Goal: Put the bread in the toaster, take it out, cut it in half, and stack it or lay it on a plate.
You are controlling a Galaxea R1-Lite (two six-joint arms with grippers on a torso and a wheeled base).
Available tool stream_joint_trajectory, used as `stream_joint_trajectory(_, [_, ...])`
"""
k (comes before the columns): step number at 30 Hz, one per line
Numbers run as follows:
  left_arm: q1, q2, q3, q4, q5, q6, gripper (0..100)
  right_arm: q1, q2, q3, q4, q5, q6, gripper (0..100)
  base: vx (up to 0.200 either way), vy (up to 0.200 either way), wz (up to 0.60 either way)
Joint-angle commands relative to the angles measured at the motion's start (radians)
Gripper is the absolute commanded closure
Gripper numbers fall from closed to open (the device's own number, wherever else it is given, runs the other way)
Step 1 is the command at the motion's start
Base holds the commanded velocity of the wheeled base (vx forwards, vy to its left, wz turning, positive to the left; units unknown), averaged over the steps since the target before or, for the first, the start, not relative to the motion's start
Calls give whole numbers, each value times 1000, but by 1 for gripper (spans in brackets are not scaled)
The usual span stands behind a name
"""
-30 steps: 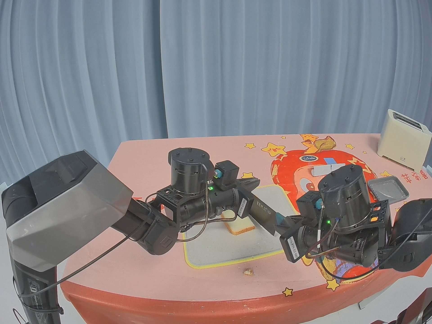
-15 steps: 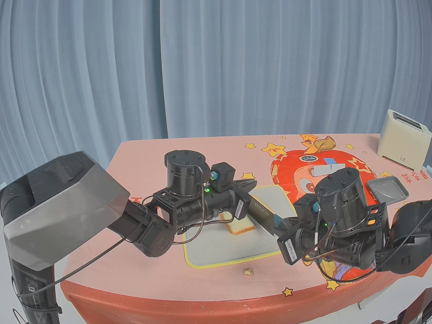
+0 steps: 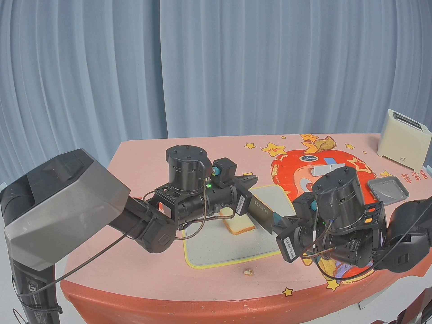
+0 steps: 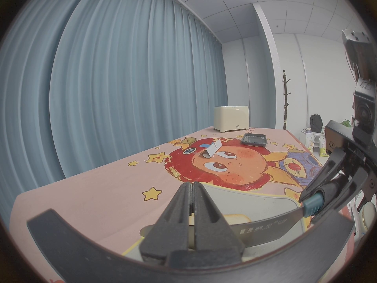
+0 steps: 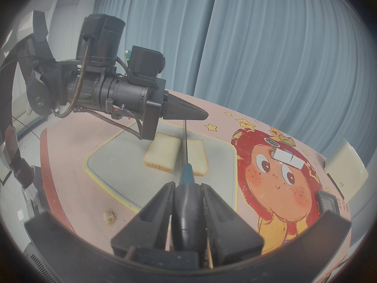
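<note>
Pink cartoon-printed cloth covers the table, where a soft square bread slice lies flat on a yellow-edged grey mat, the right gripper clamped on a knife whose thin blade crosses the slice's middle, the left gripper level just above, fingers pressed together, empty.

Centre of the head view, bread half behind knife and left gripper; lower middle, scrap too small to identify.
</note>
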Motion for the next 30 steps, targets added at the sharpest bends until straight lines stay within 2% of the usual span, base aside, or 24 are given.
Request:
stream_joint_trajectory(1, [-5,-3,14,-5,0,0,100,9,-9,7,13,-1,0,100,0,0,0])
stream_joint_trajectory(15, [-9,-6,42,-8,-2,0,100,11,-42,18,63,-3,-2,100,0,0,0])
stream_joint_trajectory(24, [4,-87,55,-7,0,0,100,-6,-46,10,57,-3,0,100,0,0,0])
stream_joint_trajectory(30, [4,-101,85,-8,0,0,100,-6,-43,10,51,-22,0,100,0,0,0])
